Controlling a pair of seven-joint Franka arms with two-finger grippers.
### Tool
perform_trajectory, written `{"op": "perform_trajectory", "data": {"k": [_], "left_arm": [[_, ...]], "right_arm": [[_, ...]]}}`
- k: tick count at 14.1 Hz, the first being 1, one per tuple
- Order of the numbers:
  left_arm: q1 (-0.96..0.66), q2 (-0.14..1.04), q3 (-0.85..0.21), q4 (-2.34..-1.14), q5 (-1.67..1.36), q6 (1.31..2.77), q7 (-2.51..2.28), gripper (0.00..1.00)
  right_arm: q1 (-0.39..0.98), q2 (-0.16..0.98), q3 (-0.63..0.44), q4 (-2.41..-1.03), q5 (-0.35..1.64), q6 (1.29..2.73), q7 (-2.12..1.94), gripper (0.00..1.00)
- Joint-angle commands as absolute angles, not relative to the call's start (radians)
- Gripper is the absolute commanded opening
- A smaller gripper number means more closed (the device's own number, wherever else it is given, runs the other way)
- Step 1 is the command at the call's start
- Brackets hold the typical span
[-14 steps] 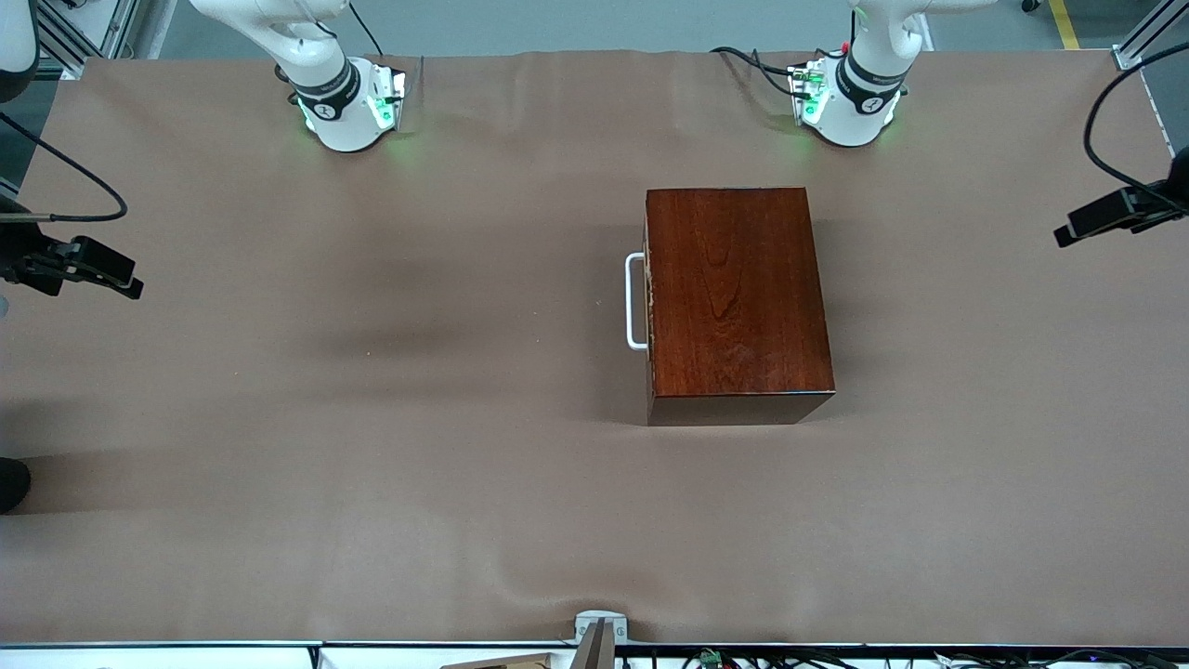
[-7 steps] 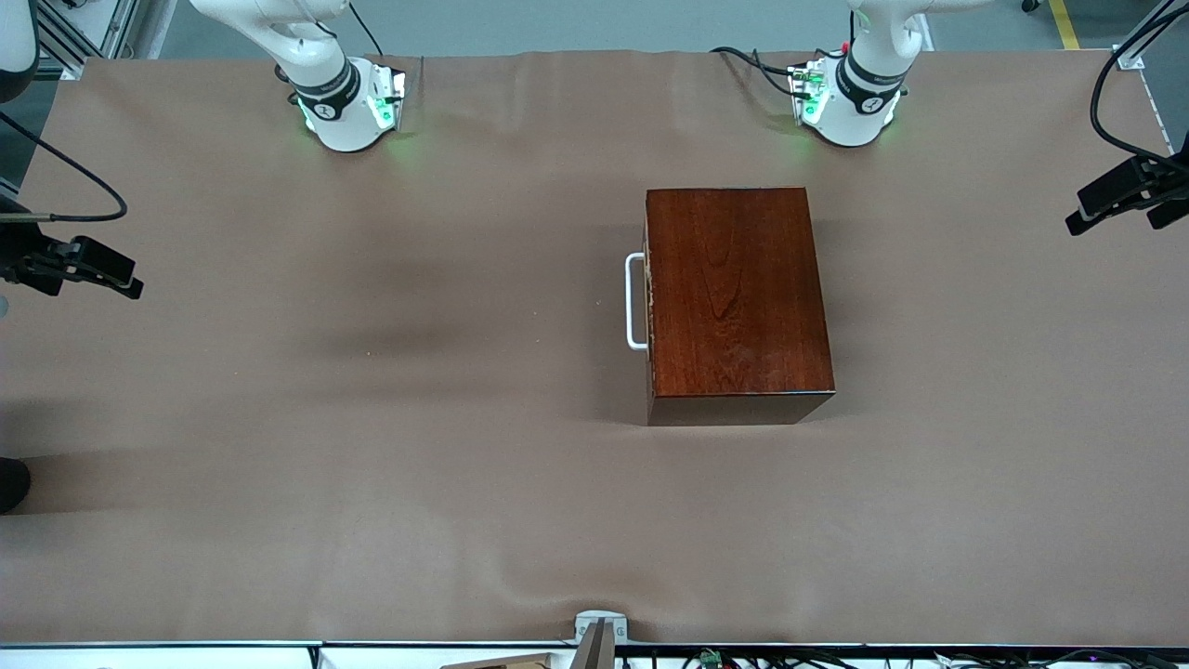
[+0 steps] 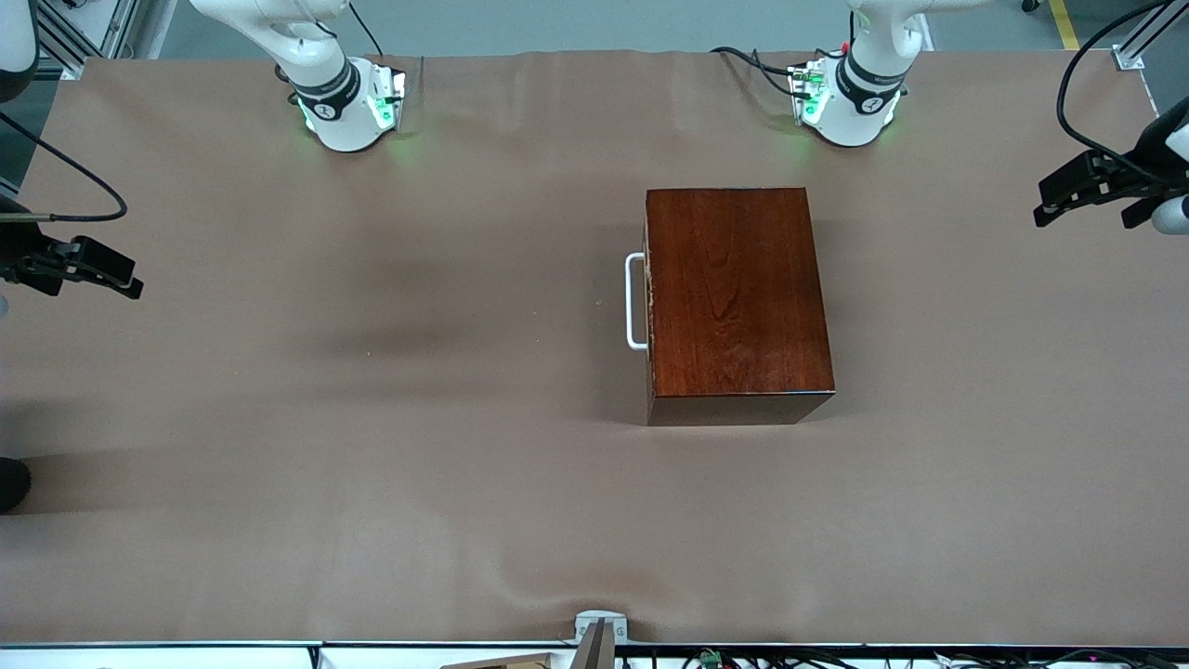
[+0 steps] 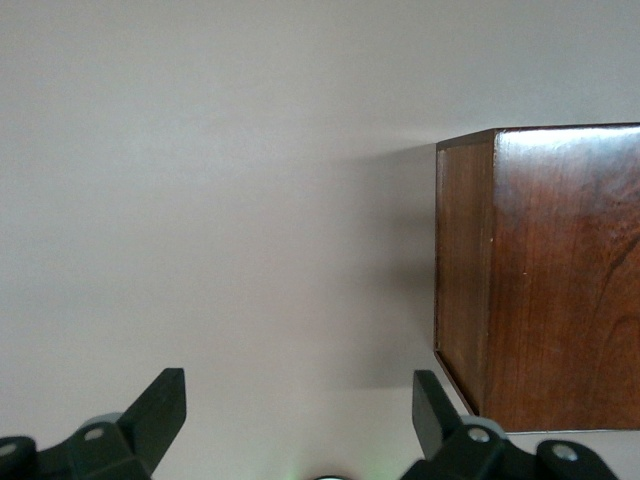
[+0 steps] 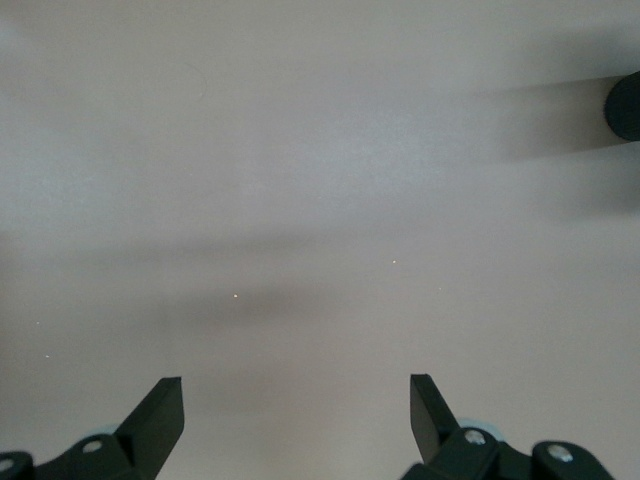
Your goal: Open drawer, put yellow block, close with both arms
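The dark-wood box (image 3: 738, 293) stands mid-table, nearer the left arm's base. Its drawer is shut, and the white handle (image 3: 634, 302) faces the right arm's end of the table. The yellow block is out of view. My left gripper (image 3: 1082, 220) hangs open and empty over the cloth at the left arm's end of the table. In the left wrist view the box (image 4: 540, 280) is ahead of the left gripper (image 4: 300, 385) and off to one side. My right gripper (image 3: 97, 279) waits open over the right arm's end, with only bare cloth under it in the right wrist view (image 5: 297, 390).
Brown cloth (image 3: 372, 465) covers the whole table. A black round object (image 3: 11, 483) sits at the table's edge at the right arm's end and also shows in the right wrist view (image 5: 625, 105). A small metal bracket (image 3: 599, 627) is at the table edge nearest the front camera.
The left gripper has shifted over the left arm's end of the table, ending a little closer to the box. The right gripper and the box have not moved.
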State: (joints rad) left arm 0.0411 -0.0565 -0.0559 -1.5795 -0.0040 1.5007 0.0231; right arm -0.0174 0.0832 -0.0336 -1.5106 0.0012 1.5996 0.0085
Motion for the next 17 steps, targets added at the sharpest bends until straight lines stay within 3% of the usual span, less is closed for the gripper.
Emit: {"op": "perform_trajectory", "data": {"k": [1,8,17], "left_arm": [[0.055,-0.072,-0.074,-1.583,0.009,1.477,0.041,1.00],[0.043,-0.060,-0.106,-1.565,0.017,1.442,0.043,1.00],[0.043,-0.044,-0.106,-1.577,0.015,1.499,0.041,1.00]], "right_arm": [[-0.035,0.061,-0.020,-1.520,0.014,1.595,0.011,1.00],[-0.035,0.061,-0.020,-1.520,0.012,1.595,0.011,1.00],[-0.034,0.061,-0.020,-1.520,0.014,1.595,0.011,1.00]]}}
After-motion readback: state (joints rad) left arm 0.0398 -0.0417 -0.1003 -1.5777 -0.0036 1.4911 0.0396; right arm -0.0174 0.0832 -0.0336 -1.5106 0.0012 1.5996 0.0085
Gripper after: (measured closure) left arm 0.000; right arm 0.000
